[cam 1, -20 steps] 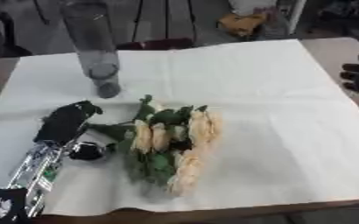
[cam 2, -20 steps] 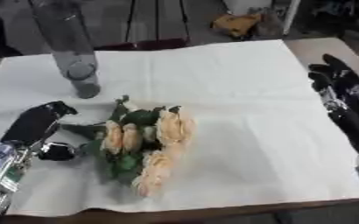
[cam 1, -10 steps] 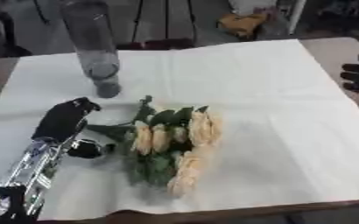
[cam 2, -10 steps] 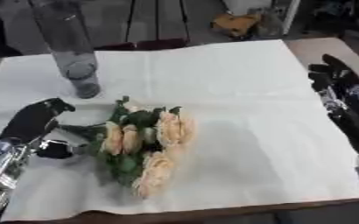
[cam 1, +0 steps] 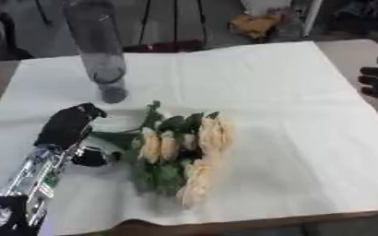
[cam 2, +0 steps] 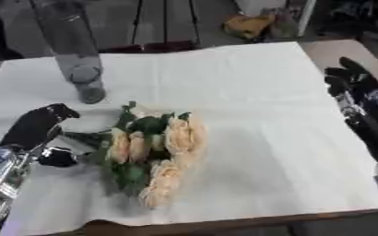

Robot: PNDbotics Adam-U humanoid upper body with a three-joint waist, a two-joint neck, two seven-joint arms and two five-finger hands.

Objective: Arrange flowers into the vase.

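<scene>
Nearest us, our left arm comes up from the lower left corner, silver along the forearm; our left hand (cam 1: 66,127) lies on the white cloth (cam 1: 289,138) just left of the flowers (cam 1: 180,150), its black fingers stretched forward and bent a little downward at the tips; the thumb (cam 1: 91,156) juts out to the right toward the green stems; we cannot tell whether it touches them, and the hand has hold of nothing that we can see.

The flowers lie on their sides near the front middle of the cloth; they are a bunch of cream-coloured roses with dark green leaves, the blooms pointing toward us and to the right, the stems running back toward the left hand.

At the right edge, our right hand (cam 2: 355,85) is held up above the table by the cloth's right side, well apart from the flowers; its black fingers are straight and point to the left, holding nothing.

Farther back on the left stands the vase (cam 2: 73,55); it is tall, clear and upright on the cloth, well apart from the bunch; no flower is in it.
</scene>
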